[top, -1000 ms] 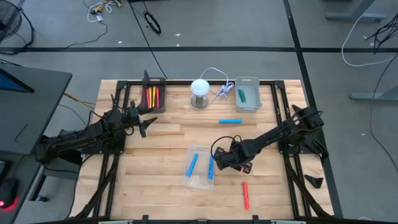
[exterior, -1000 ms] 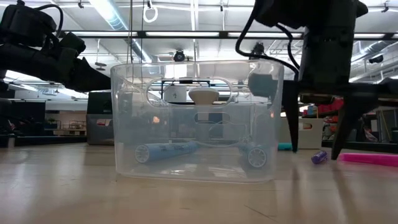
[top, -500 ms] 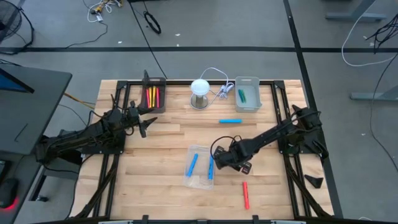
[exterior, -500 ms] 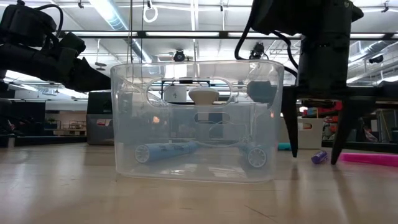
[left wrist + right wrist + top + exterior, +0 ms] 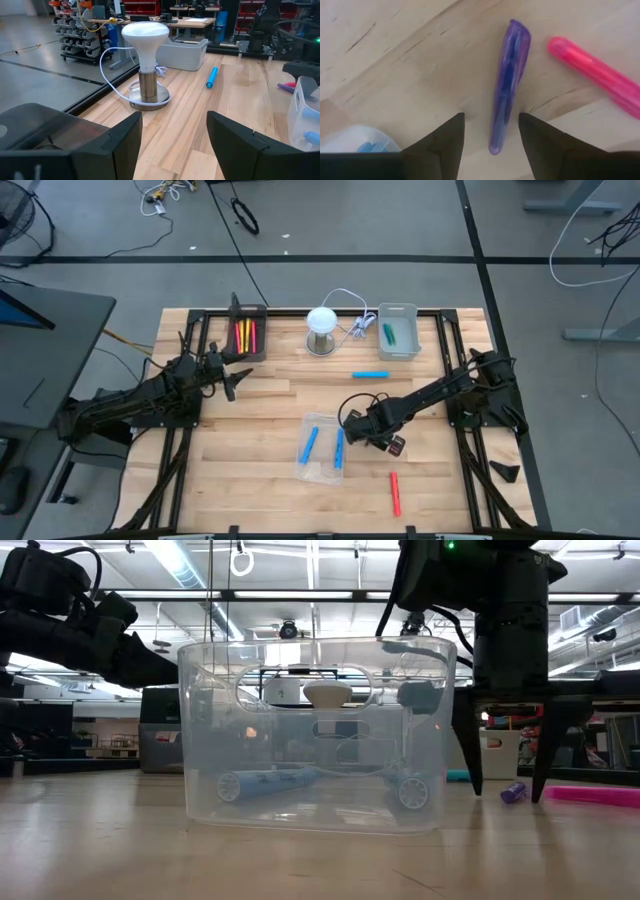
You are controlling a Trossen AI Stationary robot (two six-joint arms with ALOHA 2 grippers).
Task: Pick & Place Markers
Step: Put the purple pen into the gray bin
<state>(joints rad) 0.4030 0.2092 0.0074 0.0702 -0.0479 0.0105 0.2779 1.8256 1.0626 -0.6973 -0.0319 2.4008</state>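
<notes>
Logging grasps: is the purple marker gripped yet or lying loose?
Loose. The purple marker lies flat on the table between the right gripper's open fingers.

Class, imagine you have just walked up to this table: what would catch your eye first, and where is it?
Most striking is the right hand standing upright beside the clear tray near the table's middle, its open fingers either side of a purple marker lying flat on the wood, a pink marker close by. Two blue markers lie in that tray. The left hand waits open at the left, near the black tray.
</notes>
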